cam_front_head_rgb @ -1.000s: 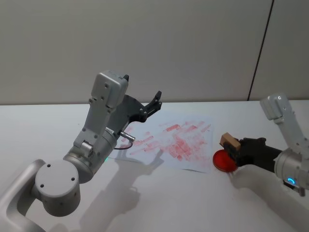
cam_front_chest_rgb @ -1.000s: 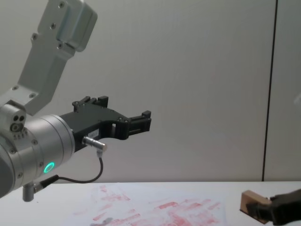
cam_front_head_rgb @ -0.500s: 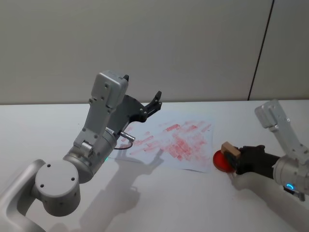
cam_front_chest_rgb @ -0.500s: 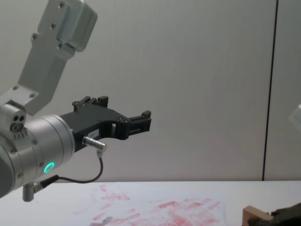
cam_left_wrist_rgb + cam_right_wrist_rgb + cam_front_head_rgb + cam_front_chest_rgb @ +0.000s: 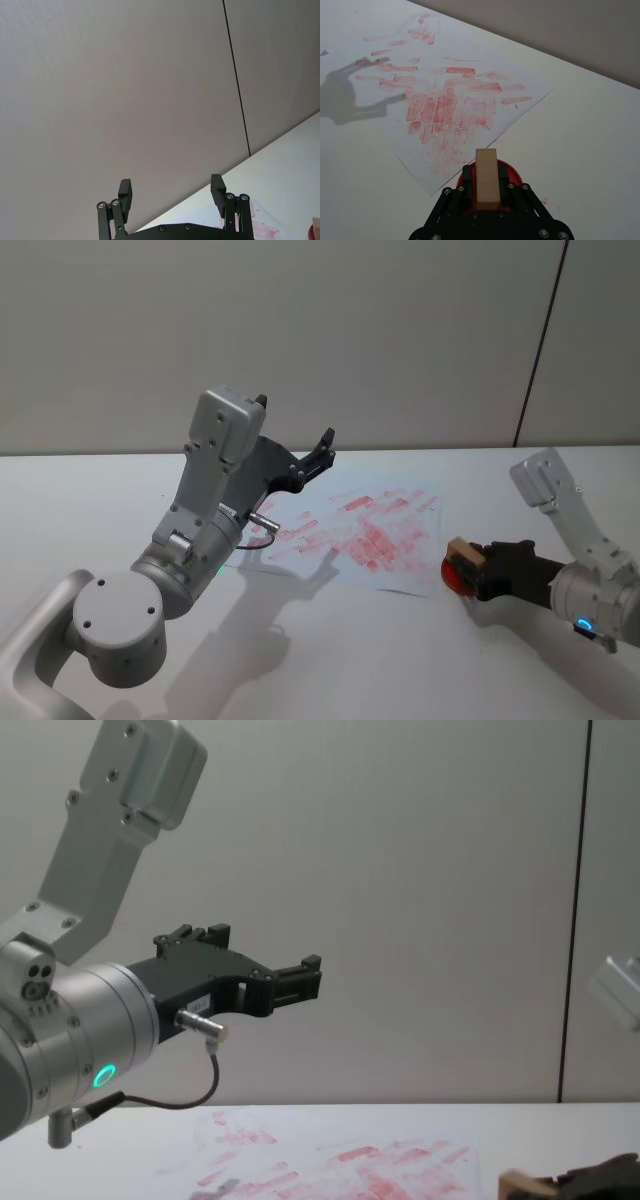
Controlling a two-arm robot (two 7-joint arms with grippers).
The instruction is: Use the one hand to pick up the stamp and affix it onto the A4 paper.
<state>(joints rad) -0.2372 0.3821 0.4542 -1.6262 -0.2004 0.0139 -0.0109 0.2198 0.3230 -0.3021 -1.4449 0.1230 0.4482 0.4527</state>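
Stamp (image 5: 486, 178) is pinched by the right gripper (image 5: 486, 192) over the red ink pad (image 5: 456, 575), beside the A4 paper (image 5: 445, 95), likely for inking. Left gripper (image 5: 172, 192) is parked, spread.

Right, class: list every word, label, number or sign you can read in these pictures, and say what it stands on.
No text can be read anywhere.
A4 paper: red stamp imprints, smeared blocks with no legible letters.
Stamp, held in the right gripper: plain wood on the faces that show.
Left gripper: a small pale label, too small to read.
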